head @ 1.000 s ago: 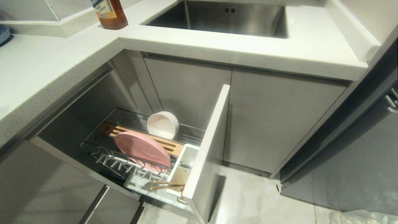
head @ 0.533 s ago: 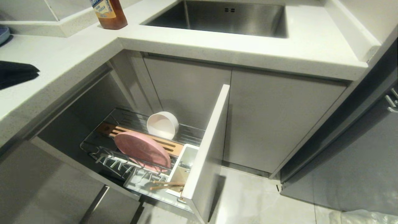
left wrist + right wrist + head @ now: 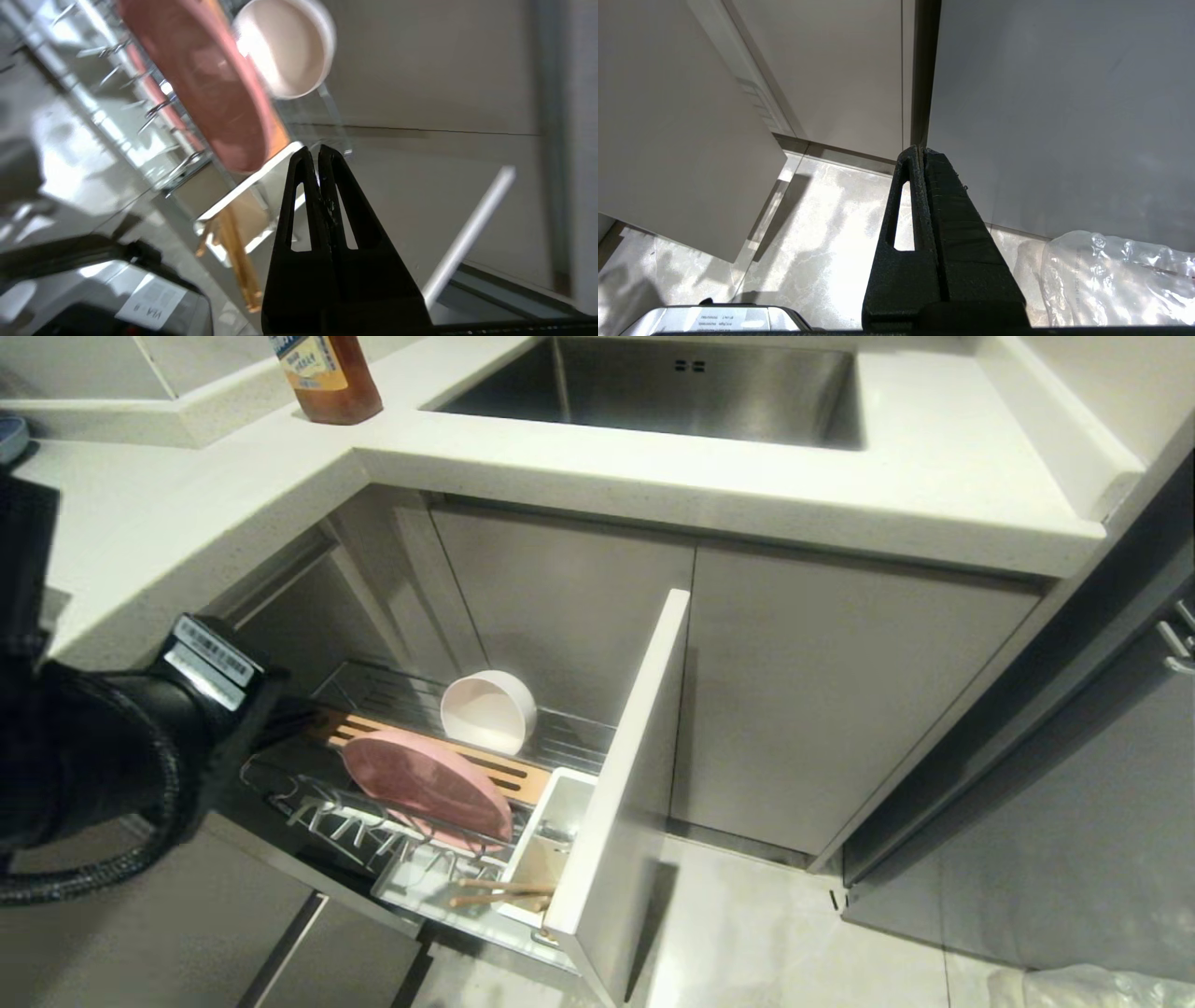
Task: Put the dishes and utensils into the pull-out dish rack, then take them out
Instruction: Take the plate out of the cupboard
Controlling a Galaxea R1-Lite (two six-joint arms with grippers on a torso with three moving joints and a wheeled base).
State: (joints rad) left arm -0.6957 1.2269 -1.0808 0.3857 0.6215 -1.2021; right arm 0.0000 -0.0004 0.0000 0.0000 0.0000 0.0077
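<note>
Now L end effector [image 3: 314, 151] empty, near plate [image 3: 427, 786]

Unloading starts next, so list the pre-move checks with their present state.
1. Pull-out dish rack open: ok.
2. Pink plate standing in the prongs, reachable: ok.
3. Cream bowl on its side behind the plate: ok.
4. Chopsticks in the white caddy: ok.
5. Fork location: cannot tell.
6. Left pincer empty but shut, must open before grasping: not ok.
</note>
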